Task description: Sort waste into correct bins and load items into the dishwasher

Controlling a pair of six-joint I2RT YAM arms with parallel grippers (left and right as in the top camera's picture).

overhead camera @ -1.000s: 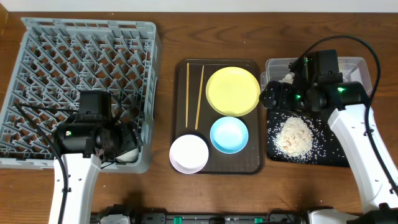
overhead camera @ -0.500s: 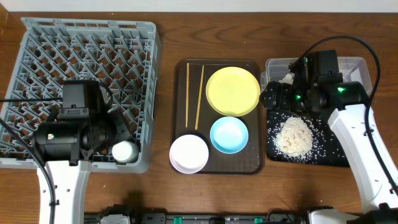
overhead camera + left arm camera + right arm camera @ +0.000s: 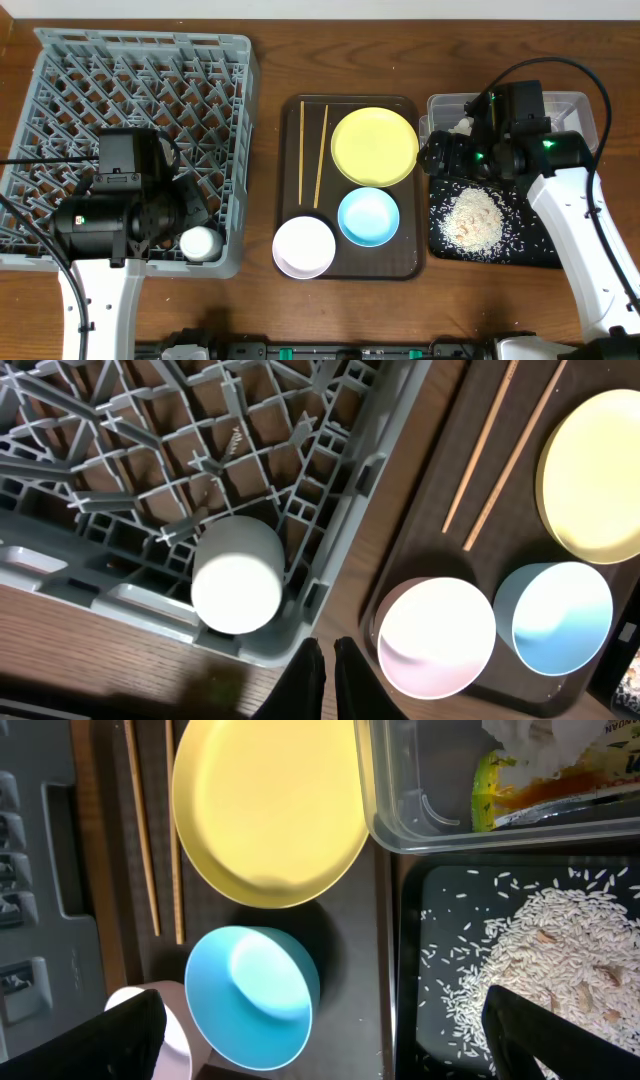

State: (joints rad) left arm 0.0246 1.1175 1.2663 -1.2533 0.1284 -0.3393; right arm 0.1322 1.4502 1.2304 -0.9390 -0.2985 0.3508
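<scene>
On the wooden worktop (image 3: pixel 270 60) we see the white cup (image 3: pixel 236 575) in the grey rack's (image 3: pixel 140 38) near right corner. Our left end effector (image 3: pixel 326 680) is closed and empty; our right end effector (image 3: pixel 325 1020) spreads wide, empty.

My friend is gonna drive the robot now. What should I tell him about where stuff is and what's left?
Left gripper: shut, empty, by the dish rack's near corner.
Right gripper: open, empty, at the clear tub's edge.
Done: white cup sits in the rack; tissue and wrapper in the tub; rice on the black tray.
Left to do: yellow plate, blue bowl, pinkish-white bowl and chopsticks, all on the brown tray, go into the rack.
</scene>
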